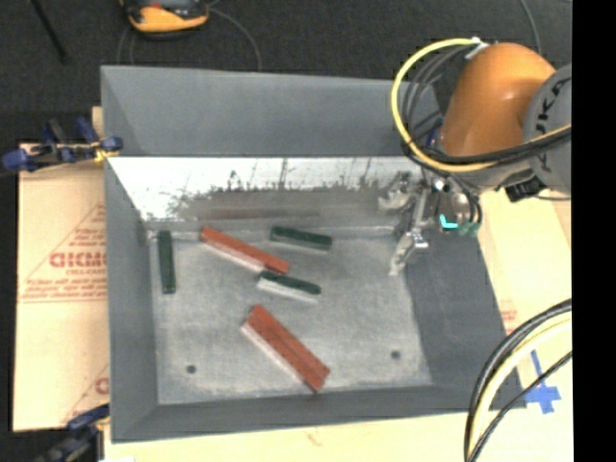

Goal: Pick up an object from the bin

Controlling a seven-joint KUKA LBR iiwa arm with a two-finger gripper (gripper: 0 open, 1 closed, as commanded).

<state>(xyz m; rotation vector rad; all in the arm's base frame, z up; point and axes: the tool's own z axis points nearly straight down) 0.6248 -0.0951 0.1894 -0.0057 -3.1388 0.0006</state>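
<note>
Orange wrist cover (496,99) with looped cables (414,85) is the highest item, sitting over the bin's right rear corner. Below it the gripper (406,250) hangs low at the right side of the grey bin (250,114), close to the back wall and over bare floor. Open or closed: cannot tell from this angle. Nothing is seen clamped in it. Bin contents are five loose bars, none touching the gripper, all on the view's left of it. Nearest is the dark green bar (300,239), at about the gripper's depth near the back wall, with its long axis roughly left-right and pointing almost at the gripper. Just in front of that lies the green-and-white bar (289,286), on a similar heading. The upper red bar (243,249) lies diagonally between them, its right end close to both. The large red-brown bar (285,347) lies diagonally towards the front wall, apart from the others. The green bar (166,262) runs front-to-back beside the left wall, farthest from the gripper. Judgement: no object selected yet. The coming move is a sideways shift to the view's left, and a grasp would need to close across the chosen bar's short width, so wrist heading counts.
</note>
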